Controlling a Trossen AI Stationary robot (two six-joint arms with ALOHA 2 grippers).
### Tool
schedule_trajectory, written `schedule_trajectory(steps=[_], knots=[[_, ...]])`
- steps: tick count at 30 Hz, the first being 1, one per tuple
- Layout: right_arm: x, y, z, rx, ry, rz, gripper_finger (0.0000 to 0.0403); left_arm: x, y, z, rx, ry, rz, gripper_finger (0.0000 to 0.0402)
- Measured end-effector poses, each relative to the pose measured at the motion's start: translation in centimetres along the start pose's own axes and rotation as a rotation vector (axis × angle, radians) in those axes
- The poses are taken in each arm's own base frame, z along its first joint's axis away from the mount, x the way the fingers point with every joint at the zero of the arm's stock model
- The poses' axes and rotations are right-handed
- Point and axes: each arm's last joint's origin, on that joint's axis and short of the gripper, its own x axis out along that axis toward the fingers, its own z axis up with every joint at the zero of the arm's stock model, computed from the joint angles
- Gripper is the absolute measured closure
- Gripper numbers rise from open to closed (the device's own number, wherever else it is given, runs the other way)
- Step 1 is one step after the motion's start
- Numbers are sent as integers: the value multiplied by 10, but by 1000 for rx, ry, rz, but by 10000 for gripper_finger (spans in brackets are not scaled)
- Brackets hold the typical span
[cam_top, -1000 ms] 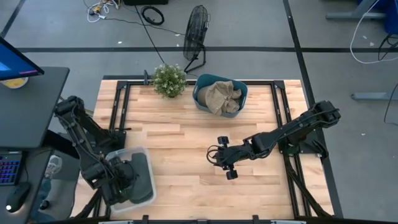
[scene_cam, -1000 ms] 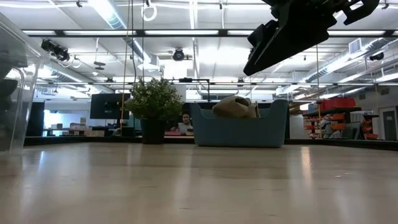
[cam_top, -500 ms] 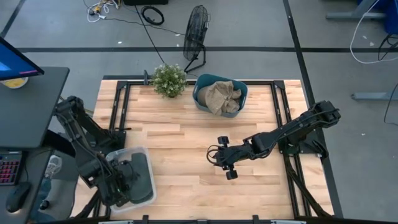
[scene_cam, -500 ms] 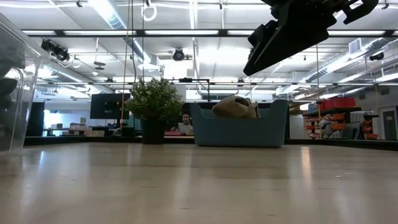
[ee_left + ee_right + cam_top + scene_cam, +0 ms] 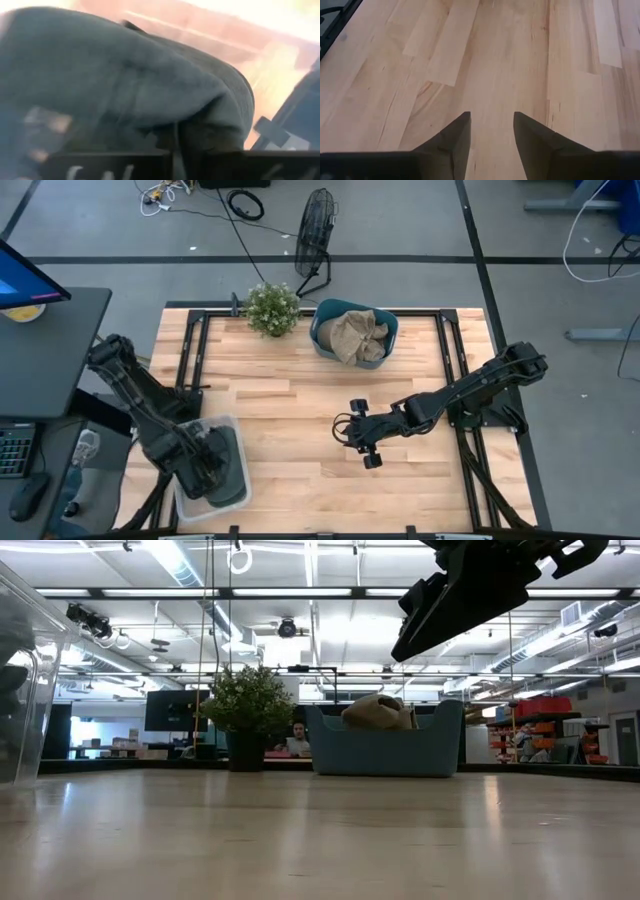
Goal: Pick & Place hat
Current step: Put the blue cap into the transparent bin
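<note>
- left hand (image 5: 205, 465) down inside the clear plastic bin (image 5: 232, 426) at the near-left corner of the counter (image 5: 290, 405), right over a dark grey hat (image 5: 225, 465) lying in that bin
- fingers nearly shut; whether still closing: cannot tell. high view hides them behind the wrist, left wrist view shows them as dark blurred shapes along the edge
- left wrist view filled almost wholly by the dark grey hat (image 5: 125, 85), soft folded fabric pressed close to the lens, strip of wood visible past it
- left arm bent down from its mount at the counter's left edge into the bin
- bin's transparent wall (image 5: 25, 680) visible at the side of the low view, dark shape faint behind it
- right hand (image 5: 362, 442) hanging above the counter's middle, slightly right of centre, well apart from the bin
- right fingers (image 5: 452, 142) spread with a clear gap, pinching nothing, only bare wood planks (image 5: 485, 60) between and beyond them
- right arm (image 5: 470, 590) crosses the upper part of the low view, clear of the surface
- teal tub (image 5: 355, 330) at the far edge of the counter, tan crumpled fabric (image 5: 355, 335) heaped in it; same tub (image 5: 385, 745) and tan heap (image 5: 380, 712) in the low view
- small potted plant (image 5: 272, 308) just beside the tub on its left, also in the low view (image 5: 247, 705)
- floor fan (image 5: 315, 230) standing on the floor beyond the far edge
</note>
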Motion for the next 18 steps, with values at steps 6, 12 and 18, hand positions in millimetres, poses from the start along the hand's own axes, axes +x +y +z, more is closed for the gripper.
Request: schedule_trajectory(steps=[6, 12, 18], knots=[[0, 0, 0, 0, -2, 0, 250, 42, 6, -6, 6, 15, -40, 394], [0, 0, 0, 0, -2, 0, 250, 53, 14, -11, 49, 84, -6, 398], [0, 0, 0, -1, -1, -1, 250, 4, 2, -1, 88, 108, -2, 398]])
